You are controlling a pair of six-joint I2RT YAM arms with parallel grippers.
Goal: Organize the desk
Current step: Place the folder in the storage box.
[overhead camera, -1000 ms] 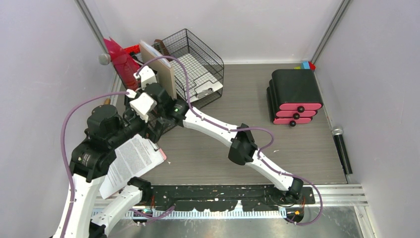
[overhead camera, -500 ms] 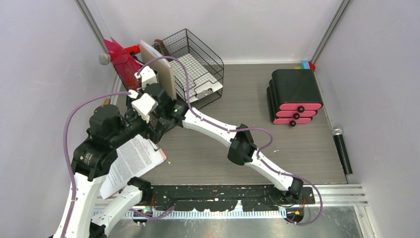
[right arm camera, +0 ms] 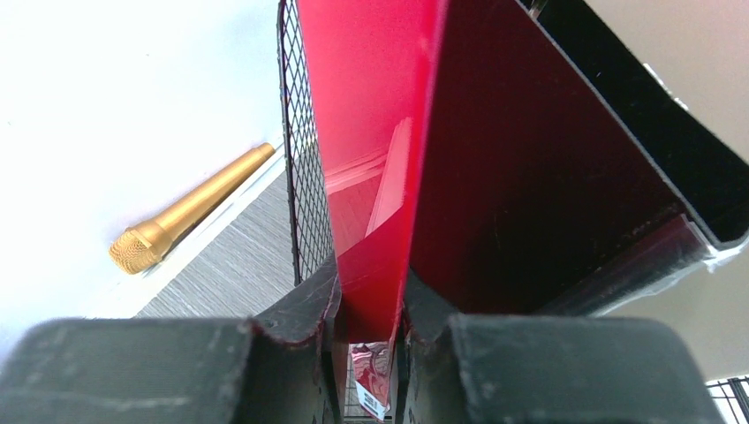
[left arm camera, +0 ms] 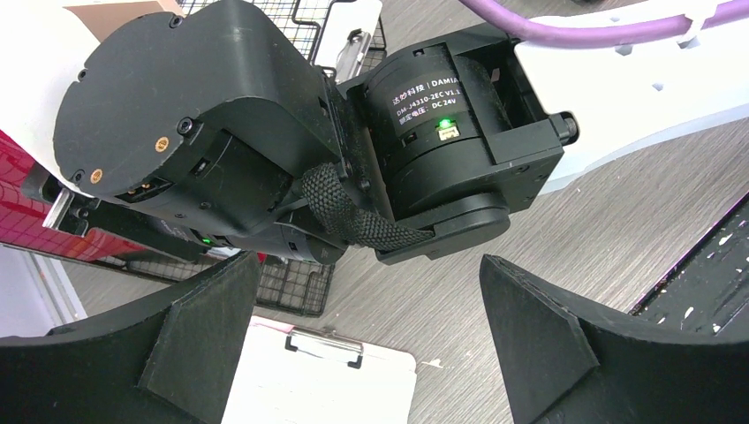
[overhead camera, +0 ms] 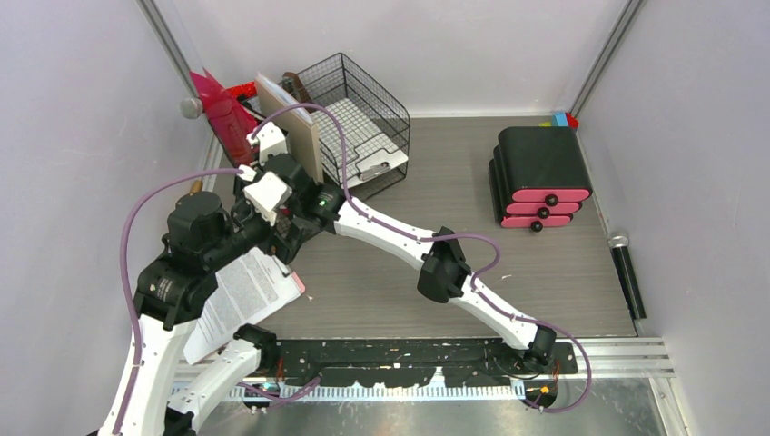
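Note:
On the grey wood-grain desk [overhead camera: 545, 272], my right arm reaches to the far left corner. My right gripper [right arm camera: 371, 291] is shut on the lower edge of a glossy red folder [right arm camera: 380, 159], which stands upright in the black wire-mesh rack [overhead camera: 363, 113]; from above the red folder [overhead camera: 221, 111] leans by the left wall. My left gripper [left arm camera: 369, 291] hangs open with nothing between its fingers, above a white clipboard [left arm camera: 327, 380] with printed paper [overhead camera: 243, 295]. The right arm's wrist motor [left arm camera: 442, 150] sits just ahead of it.
A tan board [overhead camera: 292, 127] stands against the rack. A gold microphone [right arm camera: 185, 212] lies by the left wall. The black drawer unit with pink fronts [overhead camera: 540, 177] stands at the right, with a black microphone [overhead camera: 628, 272] along the right wall.
The left arm has drifted slightly to the right. The right gripper keeps its hold on the red folder and has barely moved.

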